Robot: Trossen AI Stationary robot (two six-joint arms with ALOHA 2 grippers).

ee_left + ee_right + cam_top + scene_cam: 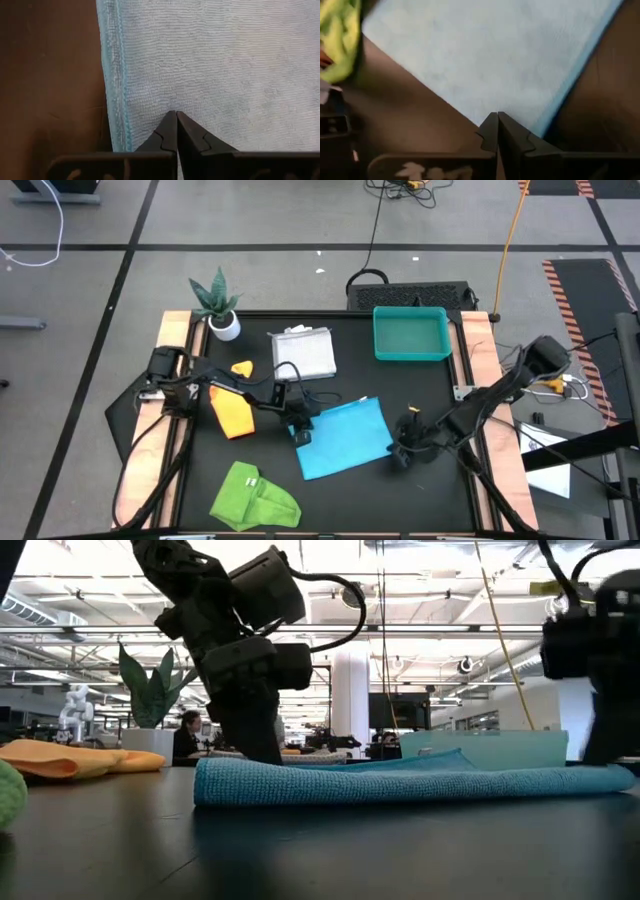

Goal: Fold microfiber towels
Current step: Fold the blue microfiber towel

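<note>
Working on the blue towel [345, 439] at mid-counter, we had both tools down at its edges: the left tool [300, 423] at its left end, the right tool [407, 442] at its right edge, each with fingers pressed together, apparently empty. This towel lay flat, seemingly folded once. The white towel [305, 352] sat folded behind it near the tray [411, 335]. The orange towel [233, 412] and the green towel [255, 498] looked loosely bunched, so most folding remained.

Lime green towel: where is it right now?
In the high view, the lime green towel lies bunched at the table's front-left, below the orange towel and left of the blue towel.
</note>
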